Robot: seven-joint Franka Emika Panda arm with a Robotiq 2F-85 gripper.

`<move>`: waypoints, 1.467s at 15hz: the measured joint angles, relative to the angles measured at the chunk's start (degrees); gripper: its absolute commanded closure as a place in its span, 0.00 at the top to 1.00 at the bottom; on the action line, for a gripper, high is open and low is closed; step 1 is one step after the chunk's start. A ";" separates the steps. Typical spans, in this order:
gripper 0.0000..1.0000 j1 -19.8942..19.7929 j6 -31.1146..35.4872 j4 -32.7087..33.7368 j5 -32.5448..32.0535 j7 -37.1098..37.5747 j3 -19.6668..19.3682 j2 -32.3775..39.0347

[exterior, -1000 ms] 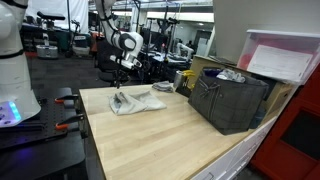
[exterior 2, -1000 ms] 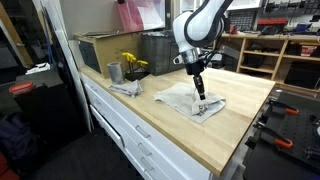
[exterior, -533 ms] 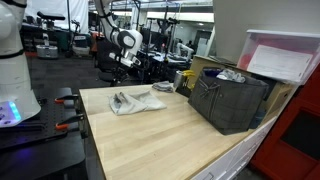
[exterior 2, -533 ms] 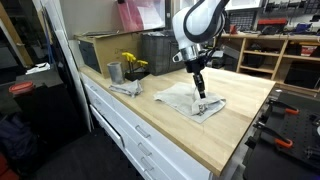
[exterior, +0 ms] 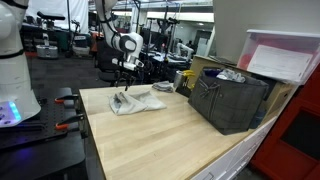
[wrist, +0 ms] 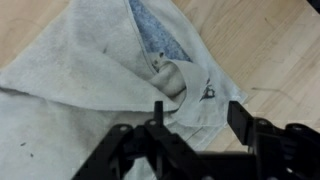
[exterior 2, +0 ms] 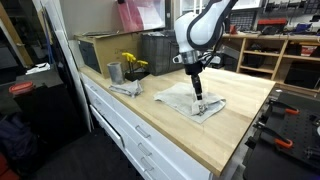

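End effector (wrist: 197, 115) hangs low over a crumpled pale grey cloth (wrist: 90, 80), its two fingers standing wide apart with nothing pinched between them; whether the tips touch the fabric I cannot tell. The cloth lies on the wooden worktop (exterior 2: 235, 125), well apart from the dark crate (exterior: 232, 100). A metal cup (exterior 2: 114, 72) of yellow flowers (exterior 2: 133, 63) stands near the crate.

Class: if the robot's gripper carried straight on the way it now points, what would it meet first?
The gripper points down, so it would most likely meet the crumpled grey cloth first, lying on the wooden table. The gap above it is hard to judge.
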 measured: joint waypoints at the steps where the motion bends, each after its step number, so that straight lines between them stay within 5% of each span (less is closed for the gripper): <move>1: 0.53 -0.01 0.04 -0.01 -0.08 0.23 -0.08 0.65; 3: 0.46 0.10 -0.07 -0.10 -0.12 0.39 -0.05 1.69; 9: 0.01 2.09 -3.06 -0.36 -0.97 4.39 -0.01 2.46; 18: 0.00 3.05 -5.44 -0.37 -0.98 5.80 0.75 2.15; 22: 0.00 3.48 -0.92 -1.97 -1.34 5.73 1.75 -0.23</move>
